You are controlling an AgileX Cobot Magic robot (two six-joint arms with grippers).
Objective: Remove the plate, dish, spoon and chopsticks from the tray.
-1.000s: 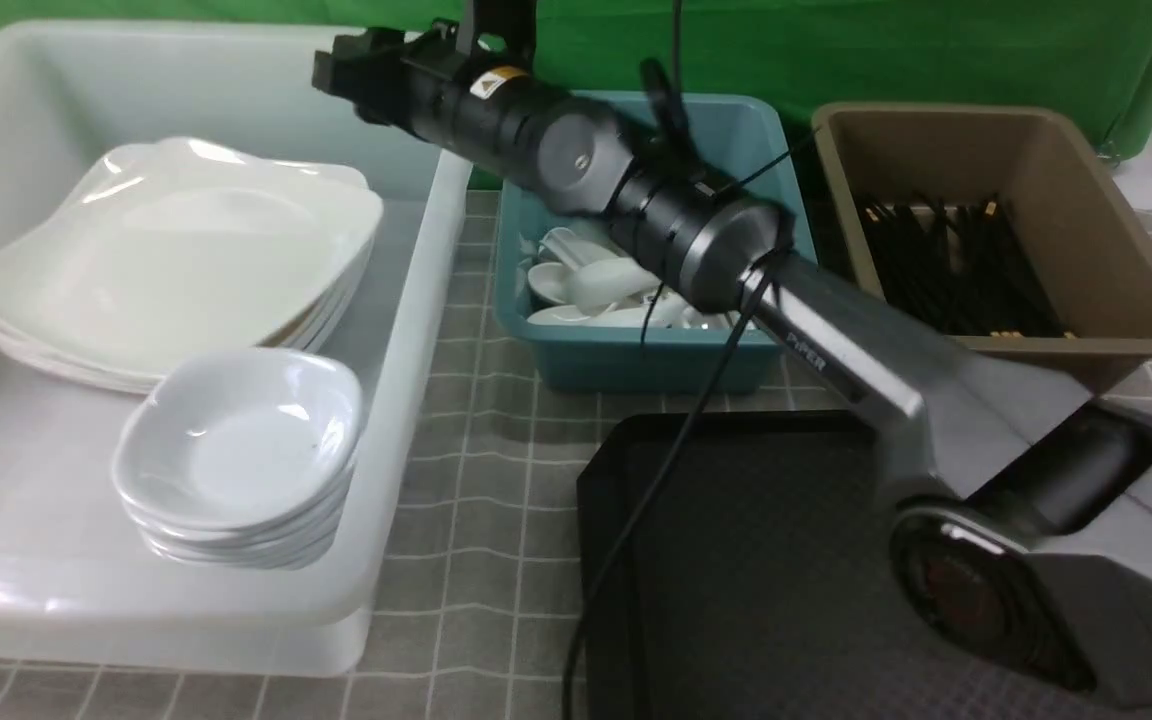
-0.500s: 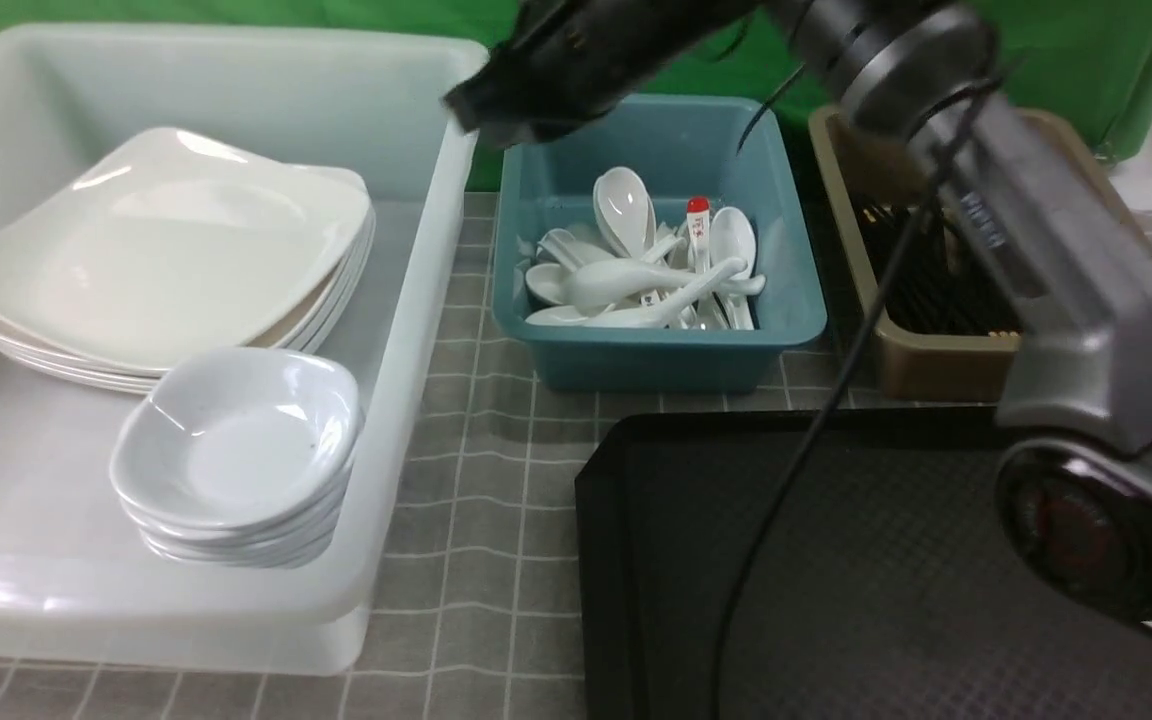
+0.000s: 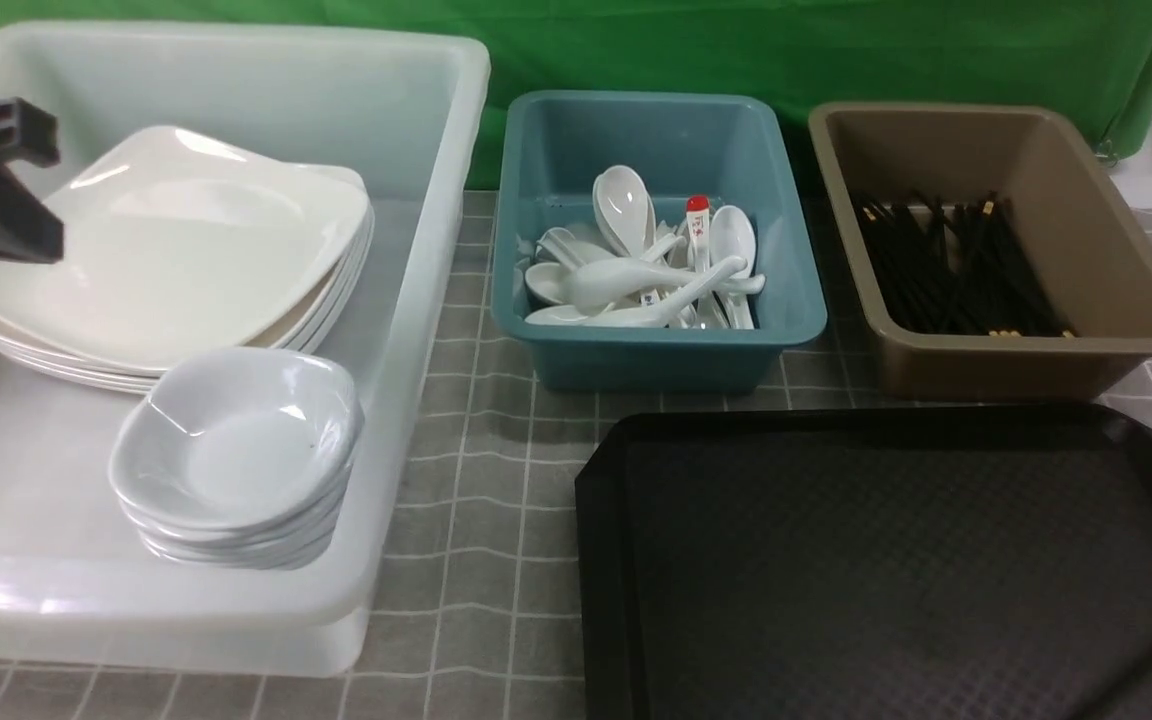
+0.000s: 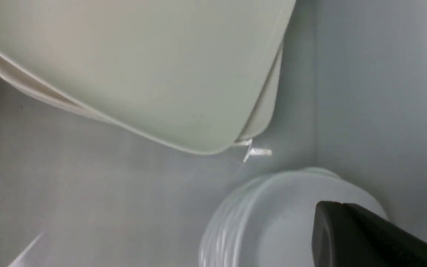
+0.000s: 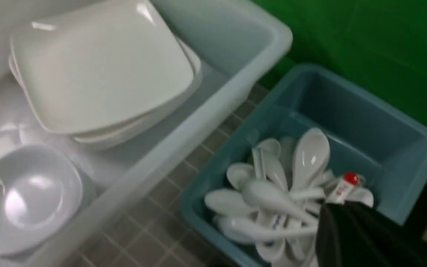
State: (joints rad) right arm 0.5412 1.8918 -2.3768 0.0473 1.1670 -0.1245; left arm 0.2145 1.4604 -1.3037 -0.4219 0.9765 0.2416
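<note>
The black tray (image 3: 886, 560) lies at the front right with nothing on its floor. The white plate (image 3: 176, 250) tops a stack of plates in the white tub and also shows in the right wrist view (image 5: 98, 70). Small dishes (image 3: 236, 440) are stacked in front of it. White spoons (image 3: 636, 280) fill the teal tub. Black chopsticks (image 3: 956, 270) lie in the brown tub. My left gripper (image 3: 41, 185) hovers open and empty over the plates' left edge. One finger (image 4: 347, 233) shows above the dishes. My right gripper is out of the front view. One dark finger (image 5: 347, 237) shows over the spoons.
The large translucent white tub (image 3: 416, 300) fills the left side. The teal tub (image 3: 656, 360) stands at the back middle, the brown tub (image 3: 1016, 370) at the back right. A red-tipped item (image 3: 698, 215) lies among the spoons. Grey checked cloth covers the table.
My right arm, which reached across to the white tub, has lifted away and left the front view. The top plate has settled on the stack. My left gripper has come in at the left edge.
</note>
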